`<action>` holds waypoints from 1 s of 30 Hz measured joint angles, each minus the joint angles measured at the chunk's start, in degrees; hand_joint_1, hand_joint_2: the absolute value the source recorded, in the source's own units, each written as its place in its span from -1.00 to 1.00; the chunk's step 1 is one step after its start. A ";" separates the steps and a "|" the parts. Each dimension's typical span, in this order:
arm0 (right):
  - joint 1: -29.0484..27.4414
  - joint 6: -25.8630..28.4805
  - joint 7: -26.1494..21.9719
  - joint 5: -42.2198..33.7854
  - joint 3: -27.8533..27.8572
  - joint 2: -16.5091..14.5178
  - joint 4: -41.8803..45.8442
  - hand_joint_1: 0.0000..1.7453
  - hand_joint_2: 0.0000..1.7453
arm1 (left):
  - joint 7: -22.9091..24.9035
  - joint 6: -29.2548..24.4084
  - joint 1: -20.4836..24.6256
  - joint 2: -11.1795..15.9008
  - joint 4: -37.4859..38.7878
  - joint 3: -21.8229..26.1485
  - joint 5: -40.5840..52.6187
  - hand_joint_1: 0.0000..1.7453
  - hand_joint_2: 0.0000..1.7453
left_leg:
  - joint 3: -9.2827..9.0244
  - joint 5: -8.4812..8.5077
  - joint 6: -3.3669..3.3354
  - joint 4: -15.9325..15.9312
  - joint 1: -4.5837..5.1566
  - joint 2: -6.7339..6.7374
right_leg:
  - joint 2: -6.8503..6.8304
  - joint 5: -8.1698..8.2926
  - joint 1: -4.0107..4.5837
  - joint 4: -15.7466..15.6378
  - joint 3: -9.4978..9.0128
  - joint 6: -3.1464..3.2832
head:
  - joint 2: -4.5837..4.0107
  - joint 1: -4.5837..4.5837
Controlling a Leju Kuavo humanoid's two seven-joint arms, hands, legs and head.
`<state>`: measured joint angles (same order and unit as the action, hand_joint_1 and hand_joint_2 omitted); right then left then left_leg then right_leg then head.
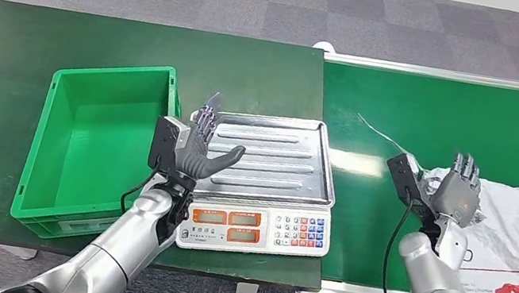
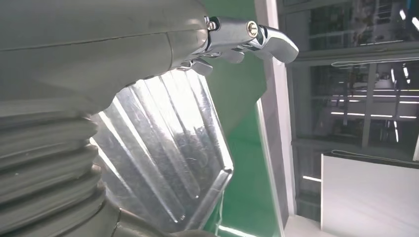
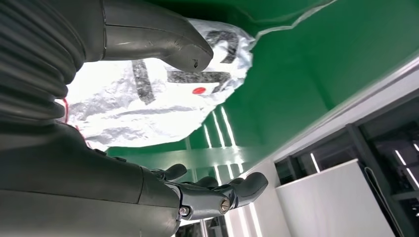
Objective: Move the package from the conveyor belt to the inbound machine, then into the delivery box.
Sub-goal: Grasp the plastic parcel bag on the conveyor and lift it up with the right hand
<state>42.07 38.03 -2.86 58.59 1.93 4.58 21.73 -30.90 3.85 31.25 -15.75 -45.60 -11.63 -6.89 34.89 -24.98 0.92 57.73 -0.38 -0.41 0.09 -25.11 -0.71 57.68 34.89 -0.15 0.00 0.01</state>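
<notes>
Package (image 1: 515, 256): a white crinkled plastic bag with red print lies flat on the green conveyor belt (image 1: 424, 111), at the near right of the scene; the right wrist view (image 3: 163, 98) shows black markings and a red dot on it.
Right hand (image 1: 459, 194): held above the left edge of the package, fingers spread and pointing away, holding nothing; I cannot tell whether it touches the bag. The right wrist view (image 3: 188, 192) shows thumb and fingers apart, with the bag between them in the picture.
Left hand (image 1: 200, 144): held over the left edge of the scale's steel tray, fingers apart, thumb pointing right across the tray, holding nothing.
Inbound machine (image 1: 265, 188): a weighing scale with a ribbed steel tray, orange displays and a keypad on its near face, standing on the dark green table (image 1: 8, 46) just left of the belt. The left wrist view (image 2: 168, 148) shows the ribbed tray.
Delivery box (image 1: 81, 204): an open green crate, just left of the scale, on the same table.
</notes>
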 joint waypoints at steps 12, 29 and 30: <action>-3.29 1.92 0.81 -1.39 -0.05 1.20 0.05 -1.00 1.00 | -0.18 -1.42 -3.17 1.48 -2.63 0.84 0.39 -1.00 1.00 | 0.00 0.00 0.00 0.00 0.00 0.01 | 0.00 0.00 0.01 0.00 -0.01 0.00 | 0.00 -0.01; -3.82 1.86 5.16 4.33 0.21 0.99 1.14 -1.00 1.00 | 1.30 -1.53 -3.33 2.80 -4.00 2.61 2.00 -1.00 1.00 | 0.00 0.01 0.00 0.00 0.00 0.00 | 0.00 0.00 0.00 0.00 -0.01 0.00 | 0.00 -0.01; -3.79 1.70 4.59 3.96 0.38 1.04 1.13 -1.00 1.00 | 1.37 -1.53 -3.40 2.87 -4.15 2.72 2.14 -1.00 1.00 | 0.00 0.01 0.00 0.00 0.00 0.00 | 0.00 0.00 0.00 0.00 -0.01 0.00 | 0.00 -0.01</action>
<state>38.28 39.73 1.73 62.55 2.31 5.62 22.85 -29.53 2.32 27.85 -12.88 -49.75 -8.91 -4.76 34.89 -24.97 0.92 57.72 -0.38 -0.41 0.09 -25.11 -0.71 57.69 34.88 -0.16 0.00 0.00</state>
